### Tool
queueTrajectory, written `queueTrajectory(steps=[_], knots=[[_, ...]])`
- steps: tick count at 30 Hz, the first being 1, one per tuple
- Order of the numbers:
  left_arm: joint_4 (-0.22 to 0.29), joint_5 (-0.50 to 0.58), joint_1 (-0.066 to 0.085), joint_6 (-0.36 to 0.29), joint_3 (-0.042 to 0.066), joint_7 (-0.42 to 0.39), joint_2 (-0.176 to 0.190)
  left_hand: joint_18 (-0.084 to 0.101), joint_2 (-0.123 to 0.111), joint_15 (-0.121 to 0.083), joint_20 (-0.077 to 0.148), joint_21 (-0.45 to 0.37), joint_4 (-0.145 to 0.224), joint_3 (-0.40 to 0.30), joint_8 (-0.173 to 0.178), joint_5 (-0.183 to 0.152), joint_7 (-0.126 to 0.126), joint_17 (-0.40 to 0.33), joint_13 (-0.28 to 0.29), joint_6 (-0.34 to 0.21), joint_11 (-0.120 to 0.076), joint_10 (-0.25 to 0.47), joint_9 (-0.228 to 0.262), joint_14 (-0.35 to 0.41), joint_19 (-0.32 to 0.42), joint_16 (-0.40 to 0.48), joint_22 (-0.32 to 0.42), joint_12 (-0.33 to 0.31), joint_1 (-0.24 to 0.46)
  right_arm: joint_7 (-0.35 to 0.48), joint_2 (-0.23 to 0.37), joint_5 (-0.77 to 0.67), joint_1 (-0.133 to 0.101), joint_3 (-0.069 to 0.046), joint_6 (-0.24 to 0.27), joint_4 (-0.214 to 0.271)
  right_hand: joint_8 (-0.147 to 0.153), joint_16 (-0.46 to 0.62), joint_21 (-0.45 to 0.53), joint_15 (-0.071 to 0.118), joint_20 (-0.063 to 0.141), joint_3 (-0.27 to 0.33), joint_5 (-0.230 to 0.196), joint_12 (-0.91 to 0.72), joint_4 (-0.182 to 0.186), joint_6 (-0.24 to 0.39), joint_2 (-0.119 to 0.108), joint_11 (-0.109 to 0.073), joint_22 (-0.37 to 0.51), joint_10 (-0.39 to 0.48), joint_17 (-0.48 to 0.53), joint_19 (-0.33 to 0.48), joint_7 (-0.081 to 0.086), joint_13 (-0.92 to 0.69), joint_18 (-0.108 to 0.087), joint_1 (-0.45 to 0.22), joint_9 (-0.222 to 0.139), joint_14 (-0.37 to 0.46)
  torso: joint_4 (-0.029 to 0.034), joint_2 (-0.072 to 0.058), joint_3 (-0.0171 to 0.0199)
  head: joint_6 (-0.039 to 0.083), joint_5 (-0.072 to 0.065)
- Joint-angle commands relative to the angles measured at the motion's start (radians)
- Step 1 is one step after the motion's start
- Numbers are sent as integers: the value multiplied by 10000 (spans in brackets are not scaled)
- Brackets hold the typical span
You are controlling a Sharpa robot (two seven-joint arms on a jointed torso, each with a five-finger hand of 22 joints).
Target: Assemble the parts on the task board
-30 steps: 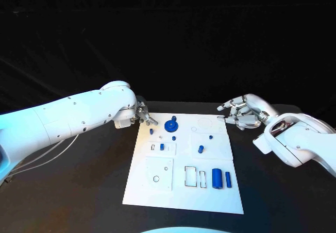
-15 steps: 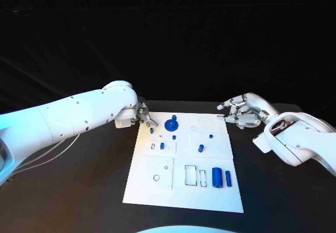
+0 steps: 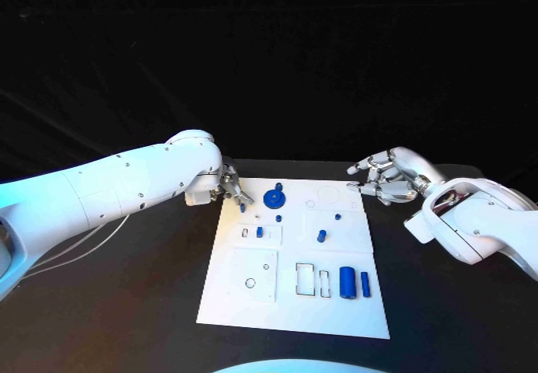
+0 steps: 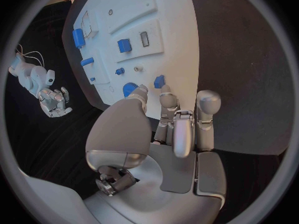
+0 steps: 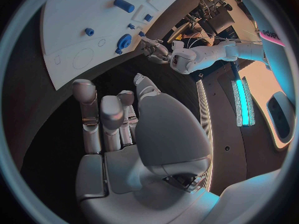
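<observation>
The left hand [image 3: 230, 189] is hovering at the task board [image 3: 256, 299] corner, fingers [image 4: 163, 100] apart, a small blue part [image 3: 242, 207] just beside their tips. The right hand [image 3: 381, 181] is curling loosely, holding nothing, over the worktop [image 3: 134, 311].

task board [image 3: 294, 307]: 1 | blue parts [image 3: 347, 283]: roughly 10 | hands [image 3: 381, 183]: 2

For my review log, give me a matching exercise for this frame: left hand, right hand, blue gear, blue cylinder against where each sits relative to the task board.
Things:
1. left hand
2. right hand
3. blue gear
4. blue cylinder

Places:
A. on the task board, near end
B. at the board's far left corner
C. on the board, far end
D. off the board's far right corner

Pairs: 1-B, 2-D, 3-C, 4-A
</observation>
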State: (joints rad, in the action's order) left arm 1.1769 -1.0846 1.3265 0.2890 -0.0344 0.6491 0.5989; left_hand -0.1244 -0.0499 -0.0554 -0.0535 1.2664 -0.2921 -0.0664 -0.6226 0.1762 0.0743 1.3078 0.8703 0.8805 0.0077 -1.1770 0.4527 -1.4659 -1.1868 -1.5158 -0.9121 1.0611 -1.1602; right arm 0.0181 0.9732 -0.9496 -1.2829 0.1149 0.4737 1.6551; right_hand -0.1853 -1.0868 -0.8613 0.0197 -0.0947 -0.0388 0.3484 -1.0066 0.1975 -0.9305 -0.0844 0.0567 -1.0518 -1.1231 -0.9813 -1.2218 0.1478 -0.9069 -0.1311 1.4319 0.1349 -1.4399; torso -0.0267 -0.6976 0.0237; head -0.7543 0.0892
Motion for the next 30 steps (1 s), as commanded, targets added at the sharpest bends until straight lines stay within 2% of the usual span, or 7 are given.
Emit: queueTrajectory(steps=[1,14,20,30], knots=[[-30,-16,-8,249,-4,-6,-41,-52,104,27,5,43,9,57,19,11,8,1886,6,64,-25,-79,-13,-785,-84,7,-18,49,-13,77,-8,-76,9,-1,-5,1,-49,47,42,-30,31,-1,68,-18,66,-55,3,26,-9,29,-10,-23,-14,-10,-135,-117,-13,-68,-5,3,-2,-13,13],[-164,36,-42,307,-37,7,-89,-48,321,8,10,75,19,42,38,23,-12,1890,-5,113,-46,-92,-91,-788,-113,2,-59,87,-213,79,-9,-75,12,-1,-4,7,-53,49,55,-29,32,-8,78,-28,85,-60,23,26,-4,22,-19,-28,-14,-11,-136,-136,-17,-75,-7,-1,-2,-27,12],[-194,95,-48,307,-45,11,-106,-49,597,-3,17,80,24,-78,69,39,-23,1886,-40,123,-57,-71,-171,-787,-107,4,-58,90,-464,77,-12,-75,14,-1,-8,9,-53,49,55,-29,32,-8,78,-28,85,-60,23,26,-4,22,-19,-28,-14,-11,-136,-136,-17,-75,-9,9,-1,-41,0],[-201,226,-50,332,-52,2,-126,-49,698,-14,22,84,54,-229,82,47,-38,1880,-74,130,-72,-49,-244,-785,-98,8,-61,94,-830,73,-20,-75,15,-1,-9,12,-53,49,55,-29,32,-8,78,-28,85,-60,23,26,-4,22,-19,-28,-14,-11,-136,-136,-17,-75,-2,12,0,-51,-7]])
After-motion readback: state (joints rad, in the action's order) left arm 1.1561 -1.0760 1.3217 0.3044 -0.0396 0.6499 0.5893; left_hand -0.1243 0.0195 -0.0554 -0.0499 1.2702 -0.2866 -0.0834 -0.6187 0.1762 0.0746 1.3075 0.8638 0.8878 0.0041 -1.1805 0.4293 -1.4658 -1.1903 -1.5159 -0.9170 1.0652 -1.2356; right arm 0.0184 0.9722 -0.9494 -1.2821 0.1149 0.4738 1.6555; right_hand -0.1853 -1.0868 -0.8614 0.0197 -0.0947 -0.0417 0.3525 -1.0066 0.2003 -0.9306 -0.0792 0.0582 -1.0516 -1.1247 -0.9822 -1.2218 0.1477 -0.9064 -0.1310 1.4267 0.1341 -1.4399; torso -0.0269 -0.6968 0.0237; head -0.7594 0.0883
